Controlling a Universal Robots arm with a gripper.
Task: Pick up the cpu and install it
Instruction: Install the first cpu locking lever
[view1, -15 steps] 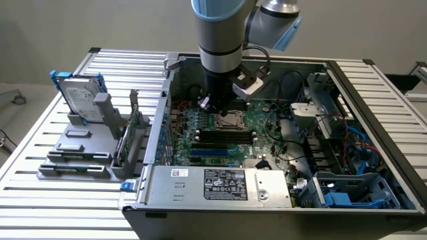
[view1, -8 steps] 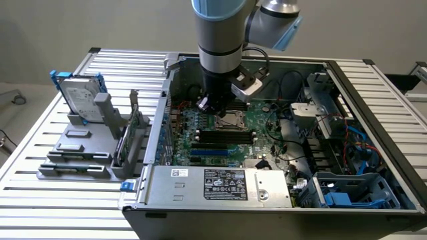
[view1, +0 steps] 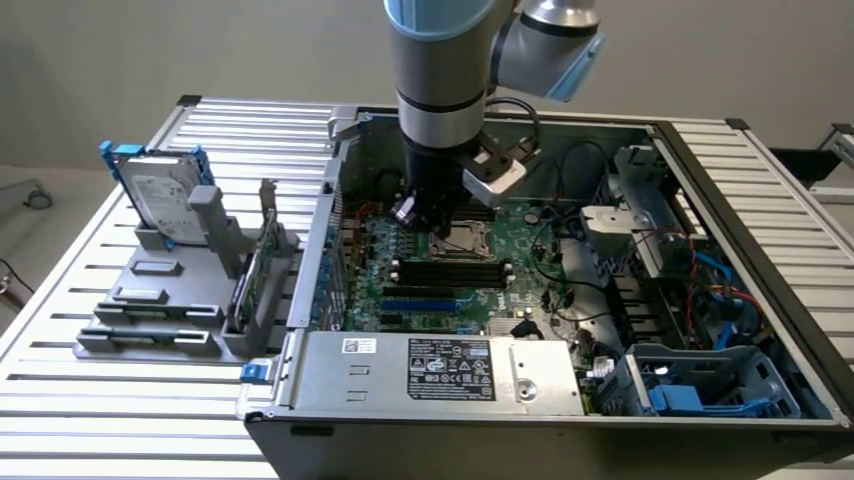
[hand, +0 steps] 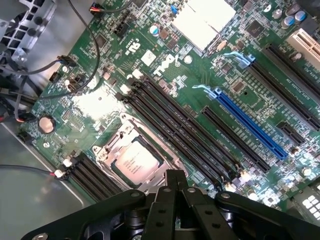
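In the exterior view, the arm reaches down into the open computer case (view1: 694, 150), which lies on a slatted metal table (view1: 80, 400). The gripper (view1: 430, 222) hangs low over the green motherboard (view1: 454, 285), its tip just above the socket (view1: 470, 240). The socket's metal frame shows directly beside and below the fingertips. Below the gripper on the board run the dark memory slots (view1: 451, 272). Well apart from the gripper, outside the case toward the exterior view's left, a silver hard drive (view1: 158, 195) with blue side brackets stands upright in a grey holder (view1: 167, 300). The power supply (view1: 441, 370) sits along the case's near wall.

In the wrist view, the gripper (hand: 175, 187) shows as black linkages, with its fingers drawn together and nothing between them. The cpu (hand: 136, 161) lies flat in the socket (hand: 107, 150), just beyond the fingertips, its dull silver top facing up and the metal frame around it. It is apart from the fingers, not held. Beside the socket run four black memory slots (hand: 185, 130), and farther off a blue expansion slot (hand: 250, 125) and a pale square heatsink (hand: 202, 20).
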